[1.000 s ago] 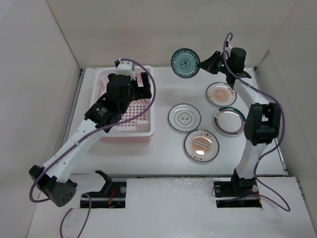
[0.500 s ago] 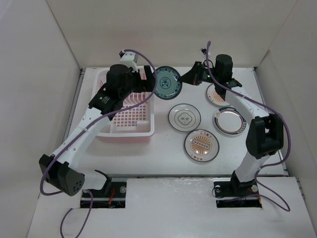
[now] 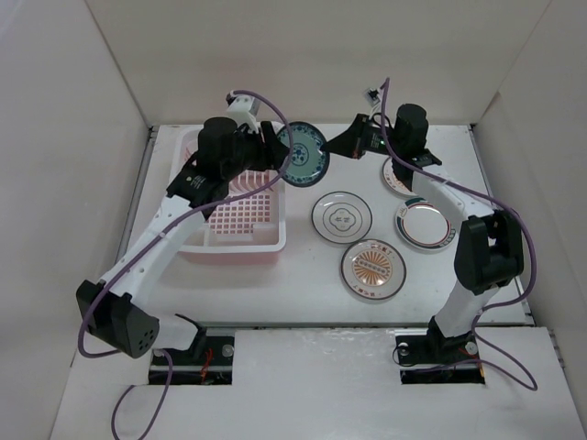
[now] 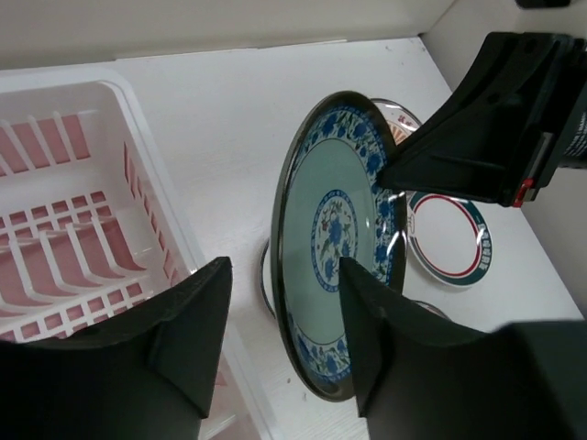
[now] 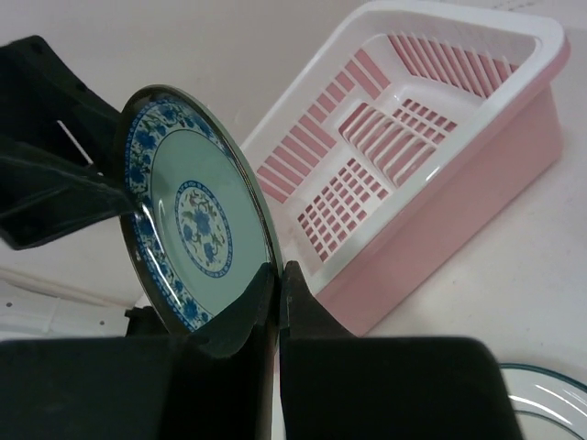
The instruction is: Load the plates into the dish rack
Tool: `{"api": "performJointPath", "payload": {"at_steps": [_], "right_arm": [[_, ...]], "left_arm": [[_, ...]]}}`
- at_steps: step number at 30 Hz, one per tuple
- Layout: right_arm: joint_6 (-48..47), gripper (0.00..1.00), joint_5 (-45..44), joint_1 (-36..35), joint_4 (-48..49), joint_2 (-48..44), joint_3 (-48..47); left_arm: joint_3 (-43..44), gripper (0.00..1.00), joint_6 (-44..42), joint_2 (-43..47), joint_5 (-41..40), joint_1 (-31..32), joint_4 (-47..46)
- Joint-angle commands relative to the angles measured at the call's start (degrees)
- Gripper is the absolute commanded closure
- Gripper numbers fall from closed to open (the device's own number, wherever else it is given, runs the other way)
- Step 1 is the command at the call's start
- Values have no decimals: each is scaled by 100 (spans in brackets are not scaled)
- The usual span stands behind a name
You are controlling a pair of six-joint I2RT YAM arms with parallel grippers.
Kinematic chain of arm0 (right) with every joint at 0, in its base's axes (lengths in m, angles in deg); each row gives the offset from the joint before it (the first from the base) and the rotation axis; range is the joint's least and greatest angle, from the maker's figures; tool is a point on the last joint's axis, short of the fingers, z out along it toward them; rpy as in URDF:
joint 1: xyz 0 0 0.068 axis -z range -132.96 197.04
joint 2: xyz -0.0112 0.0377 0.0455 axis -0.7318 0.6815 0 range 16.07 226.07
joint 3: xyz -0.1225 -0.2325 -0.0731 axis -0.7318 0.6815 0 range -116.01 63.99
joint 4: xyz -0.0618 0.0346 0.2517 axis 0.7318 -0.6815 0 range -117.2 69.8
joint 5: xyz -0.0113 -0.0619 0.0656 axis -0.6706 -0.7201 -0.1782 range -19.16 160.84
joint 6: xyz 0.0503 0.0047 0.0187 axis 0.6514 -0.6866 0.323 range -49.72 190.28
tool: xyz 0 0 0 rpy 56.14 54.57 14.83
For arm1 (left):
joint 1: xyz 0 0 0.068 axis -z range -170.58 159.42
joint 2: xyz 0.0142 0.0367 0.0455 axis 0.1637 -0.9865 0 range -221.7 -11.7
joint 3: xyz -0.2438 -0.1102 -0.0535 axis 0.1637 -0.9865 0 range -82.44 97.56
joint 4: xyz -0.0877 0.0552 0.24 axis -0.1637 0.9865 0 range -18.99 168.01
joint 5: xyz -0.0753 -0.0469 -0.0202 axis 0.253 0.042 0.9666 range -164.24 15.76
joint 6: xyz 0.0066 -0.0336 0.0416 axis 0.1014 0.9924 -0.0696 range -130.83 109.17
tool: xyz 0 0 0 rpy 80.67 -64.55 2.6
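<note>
A green plate with blue flowers (image 3: pixel 304 154) hangs on edge in the air just right of the dish rack (image 3: pixel 240 244). My right gripper (image 5: pixel 278 268) is shut on its rim (image 5: pixel 193 220). My left gripper (image 4: pixel 286 266) straddles the opposite edge of this plate (image 4: pixel 335 229). One finger lies over the face, and a gap shows between the other finger and the back. The pink-white rack (image 4: pixel 138 119) holds no plates. On the table lie a white plate with grey rings (image 3: pixel 341 218), an orange sunburst plate (image 3: pixel 373 269) and a plate with a coloured rim (image 3: pixel 425 225).
Another orange plate (image 3: pixel 402 176) lies partly under the right arm at the back right. White walls close in the table on the left, back and right. The rack (image 5: pixel 477 183) stands close to the left wall.
The right arm carried the green plate left, up to the rack's right edge. The left arm swung right to meet it, and its jaws narrowed around the plate's edge.
</note>
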Motion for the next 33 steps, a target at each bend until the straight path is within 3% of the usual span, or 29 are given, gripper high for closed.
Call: {"api": "performJointPath", "payload": {"at_steps": [1,4,6,8,10,11,12,14,15,19,24,28,33], "right_arm": [[238,100,205,-1,838,-298,-19],[395,100,257,-1,1040,-298,33],[528,100,310,-1,1312,-350,86],[590,100,363,-62,1366,-350,86],[590,100,363,-62,1436,-350,86],[590,88,424,-62,1436,-350,86],[590,49,425,-62,1488,-350,86],[590,5,425,-62,1489,-350,148],[520,0,355,-62,1489,-350,217],[467,0,161,52,1427,-403,368],[-128,0,-216,52,648,-508,473],[-586,0,-629,-62,14,-622,473],[-833,0,-1034,-115,-400,-807,526]], "left_arm": [[-37,55,17,-28,236,-24,-227],[-37,76,-44,-28,236,-24,-227],[-37,83,-45,-28,236,-24,-227],[-37,100,-45,-28,236,-24,-227],[25,100,-45,-28,236,-24,-227],[77,100,-45,-28,132,-24,-227],[139,100,-45,-28,44,-24,-175],[305,100,-45,24,-550,-24,-52],[393,100,-45,85,-842,-24,158],[868,100,-420,139,-2187,-77,633],[755,100,-1273,323,-3532,-138,292],[448,100,-1923,323,-4586,-138,-164],[-44,100,-2953,200,-5169,-209,-1348]]}}
